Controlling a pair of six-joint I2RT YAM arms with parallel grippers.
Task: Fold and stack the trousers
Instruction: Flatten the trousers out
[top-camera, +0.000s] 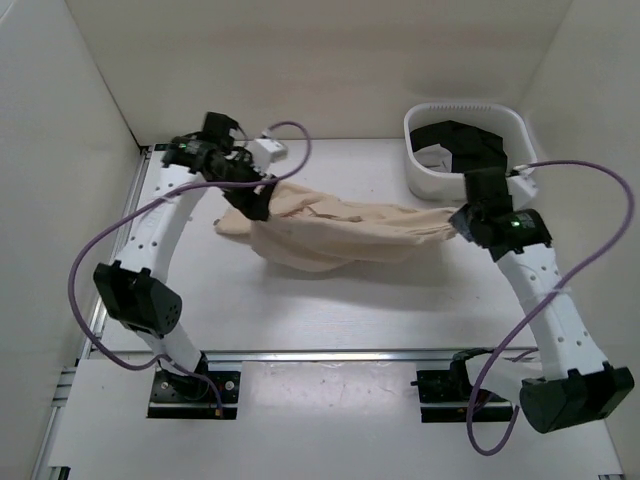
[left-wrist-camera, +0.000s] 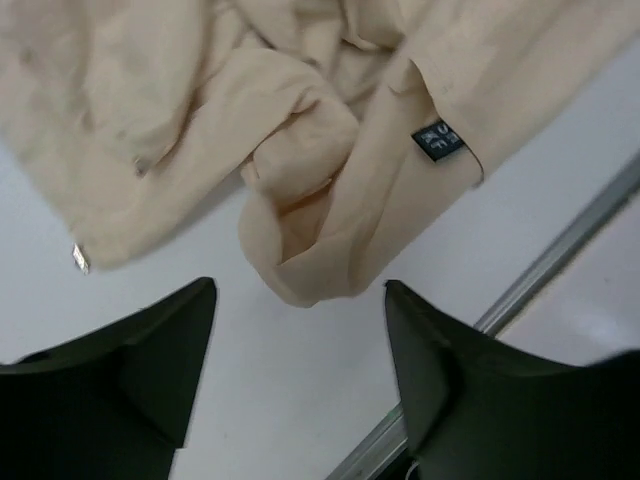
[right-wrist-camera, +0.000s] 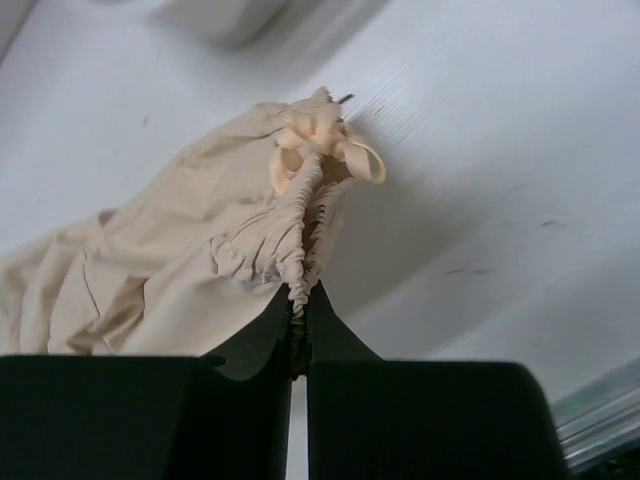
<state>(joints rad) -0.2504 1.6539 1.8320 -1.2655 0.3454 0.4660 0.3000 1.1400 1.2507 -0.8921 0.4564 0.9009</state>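
Note:
The beige trousers (top-camera: 340, 232) lie crumpled across the middle of the table, stretched from left to right. My left gripper (top-camera: 262, 197) hangs open and empty just over their left end; in the left wrist view its fingers (left-wrist-camera: 150, 350) flank bare table below a cloth fold (left-wrist-camera: 300, 200), and a small dark tag (left-wrist-camera: 438, 139) shows. My right gripper (top-camera: 462, 222) is shut on the gathered elastic edge of the trousers (right-wrist-camera: 300, 240) at their right end, with a drawstring bow (right-wrist-camera: 325, 145) beyond the fingertips.
A white basket (top-camera: 420, 175) holding black garments (top-camera: 462, 145) stands at the back right, just behind my right arm. White walls close in the table on three sides. A metal rail (top-camera: 330, 352) runs along the near edge.

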